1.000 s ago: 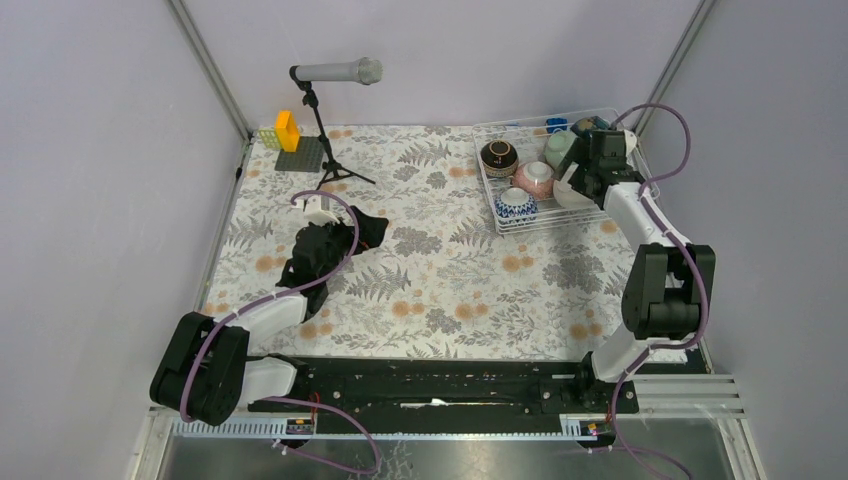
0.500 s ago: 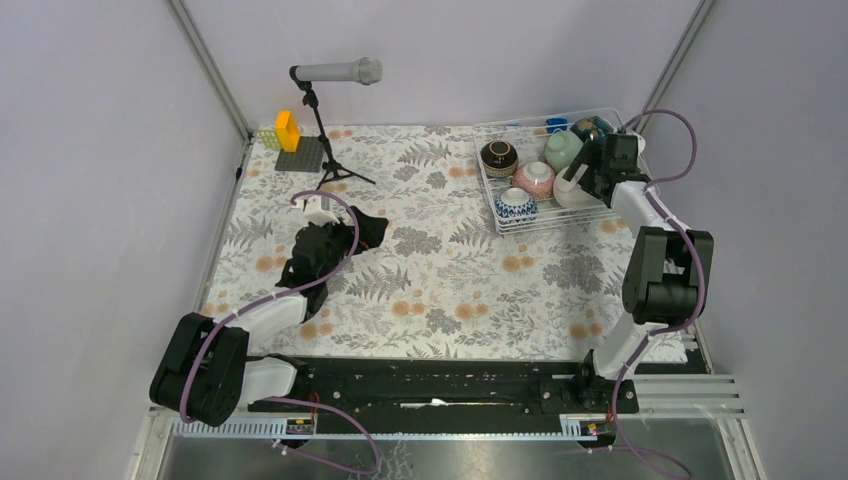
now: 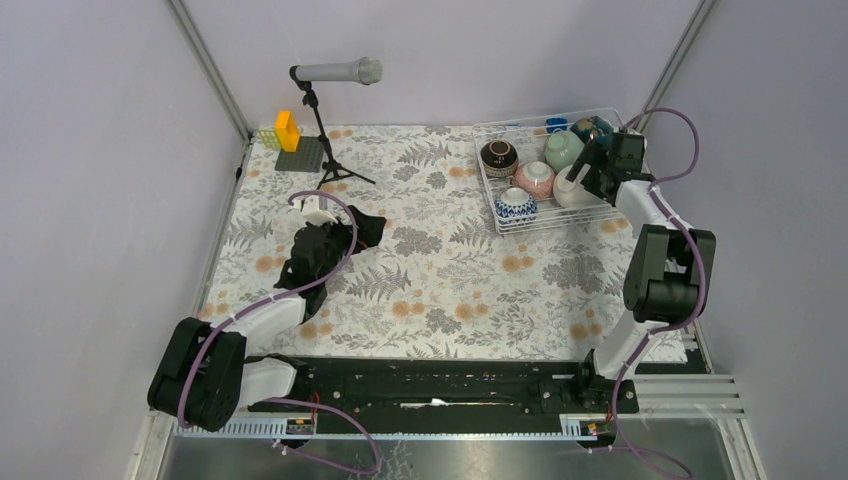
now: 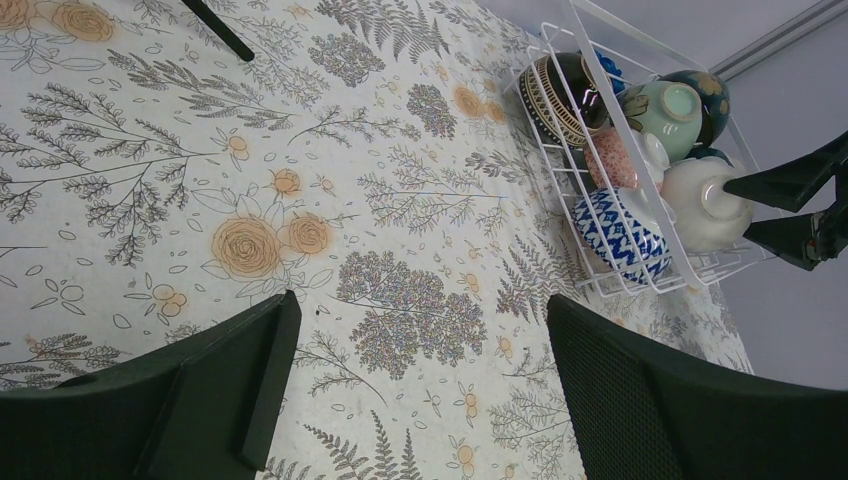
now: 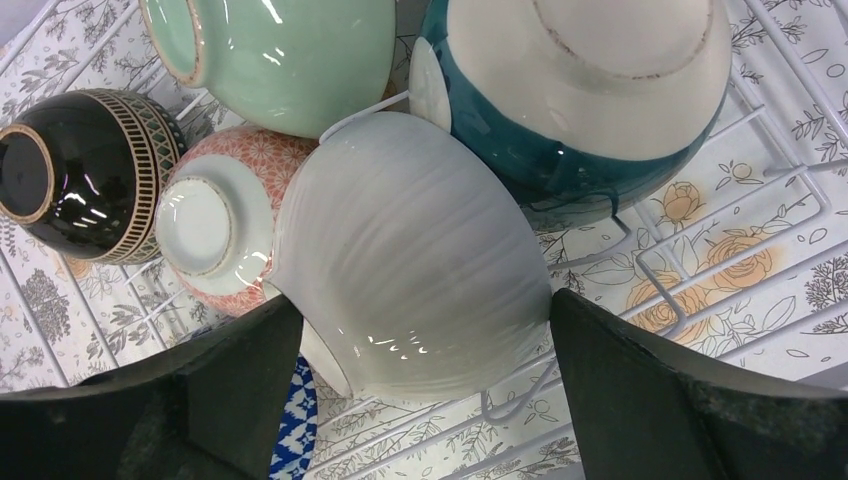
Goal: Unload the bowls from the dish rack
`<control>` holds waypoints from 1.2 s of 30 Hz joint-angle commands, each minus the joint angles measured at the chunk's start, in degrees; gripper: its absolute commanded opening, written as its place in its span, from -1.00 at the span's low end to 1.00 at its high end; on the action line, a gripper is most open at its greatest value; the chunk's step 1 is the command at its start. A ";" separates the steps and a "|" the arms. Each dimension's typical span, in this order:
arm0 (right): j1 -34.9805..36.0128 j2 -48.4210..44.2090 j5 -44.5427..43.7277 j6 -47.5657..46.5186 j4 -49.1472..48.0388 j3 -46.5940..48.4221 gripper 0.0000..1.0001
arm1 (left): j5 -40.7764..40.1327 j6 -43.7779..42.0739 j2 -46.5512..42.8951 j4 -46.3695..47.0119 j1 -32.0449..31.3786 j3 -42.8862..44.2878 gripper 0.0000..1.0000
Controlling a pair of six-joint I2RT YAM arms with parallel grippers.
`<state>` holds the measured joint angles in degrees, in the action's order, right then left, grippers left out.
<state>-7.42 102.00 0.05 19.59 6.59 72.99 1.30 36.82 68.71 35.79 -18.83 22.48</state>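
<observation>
The white wire dish rack (image 3: 553,221) stands at the far right of the table. In it are a dark brown bowl (image 3: 498,156), a pink bowl (image 3: 536,178), a blue-and-white bowl (image 3: 515,205), a mint bowl (image 3: 561,148), a teal bowl (image 3: 593,128) and a white bowl (image 3: 570,192). My right gripper (image 3: 590,172) is open over the rack. In the right wrist view the white bowl (image 5: 420,250) lies on its side between its fingers, with the right gripper (image 5: 425,400) straddling it. My left gripper (image 3: 348,228) is open and empty over the table's left middle; it also shows in the left wrist view (image 4: 420,390).
A microphone (image 3: 337,72) on a black tripod stands at the back left, beside a yellow and grey block set (image 3: 290,142). A small blue object (image 3: 556,124) sits in the back of the rack. The floral cloth (image 3: 440,280) covers the table.
My right wrist has shifted right and back, and its open fingers have settled around the white bowl. The left arm has barely moved.
</observation>
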 commanded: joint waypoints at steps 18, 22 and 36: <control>0.04 -3.98 14.96 2.32 -6.15 -1.53 0.46 | -0.09 -1.44 -1.92 0.91 -0.25 1.60 0.98; 0.04 -5.89 13.49 1.67 -6.11 -1.93 0.46 | -0.10 -1.57 -1.91 0.75 -0.28 1.70 0.97; 0.08 -7.90 15.88 2.26 -5.47 -0.40 0.49 | -0.37 -2.06 -1.90 0.50 -0.40 1.86 0.98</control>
<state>-9.13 97.32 8.64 19.75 6.20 70.19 1.30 35.81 68.18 35.57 -18.92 22.48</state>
